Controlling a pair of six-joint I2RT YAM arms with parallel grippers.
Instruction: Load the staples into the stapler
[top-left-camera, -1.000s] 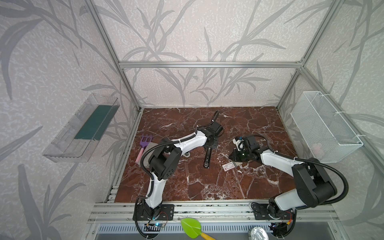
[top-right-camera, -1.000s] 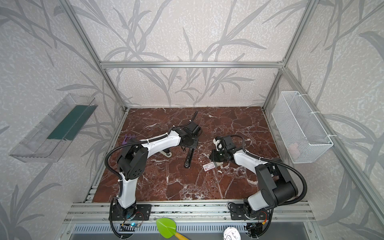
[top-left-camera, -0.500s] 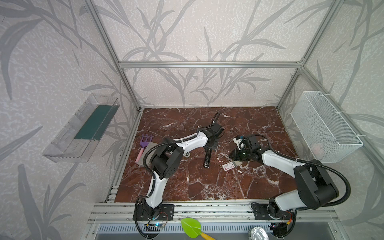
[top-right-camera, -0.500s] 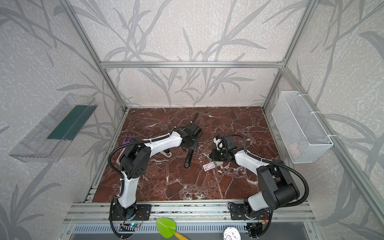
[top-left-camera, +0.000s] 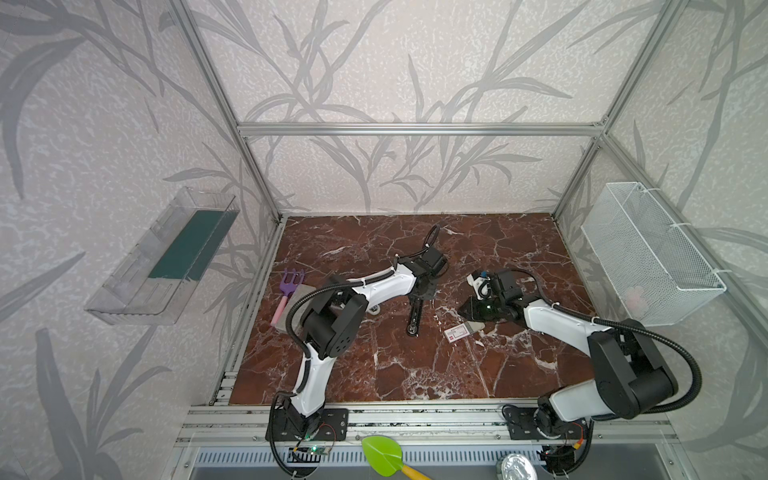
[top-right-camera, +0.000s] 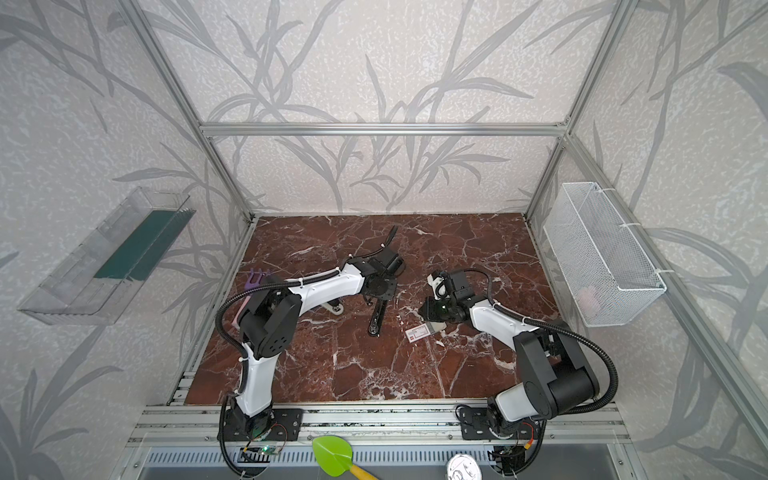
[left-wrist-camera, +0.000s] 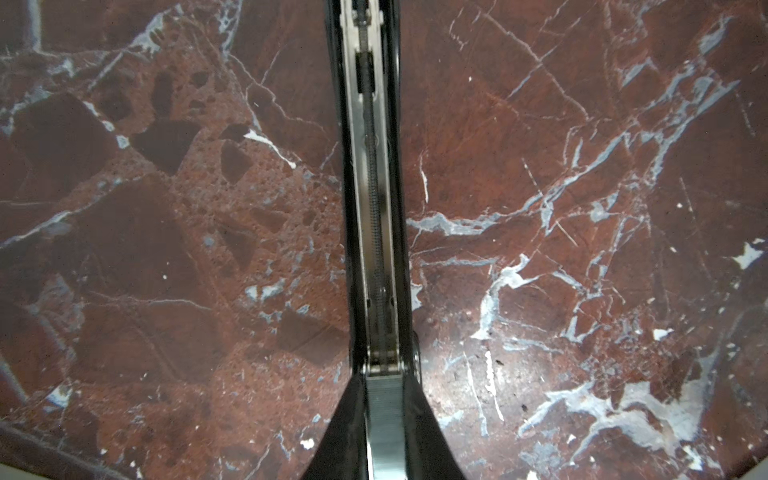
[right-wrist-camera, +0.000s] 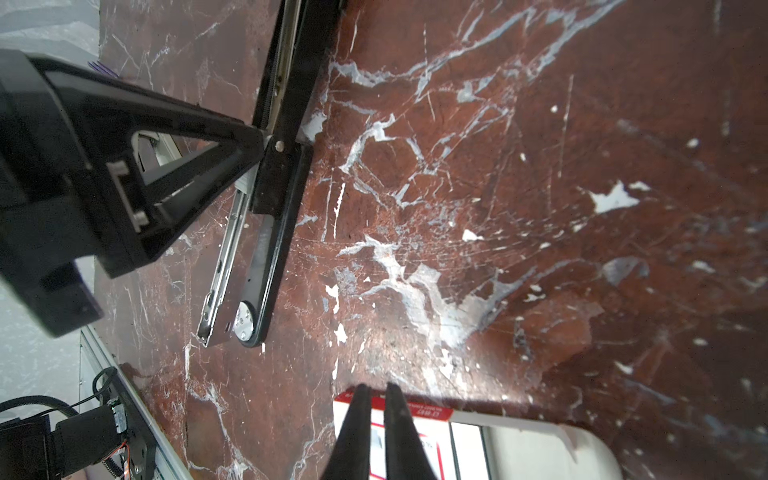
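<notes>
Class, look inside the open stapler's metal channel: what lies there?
In the stapler, a thin spring runs along the bright channel; no staples show. The left gripper covers the hinge end with its jaws, so that part cannot be seen.

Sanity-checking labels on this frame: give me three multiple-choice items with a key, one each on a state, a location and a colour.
1. State of the stapler?
A) shut flat
B) swung open with the magazine rail exposed, clamped by the left end effector
C) standing on end

2. Where is the staples box?
A) on top of the stapler
B) lifted by the left end effector
C) flat on the marble table, at the right end effector's tips

3. Colour of the toy rake's head?
A) green
B) purple
C) orange

Key:
1. B, the bare metal rail shows in both wrist views.
2. C, both top views show it lying on the marble.
3. B, the prongs at the table's left edge are purple.
</notes>
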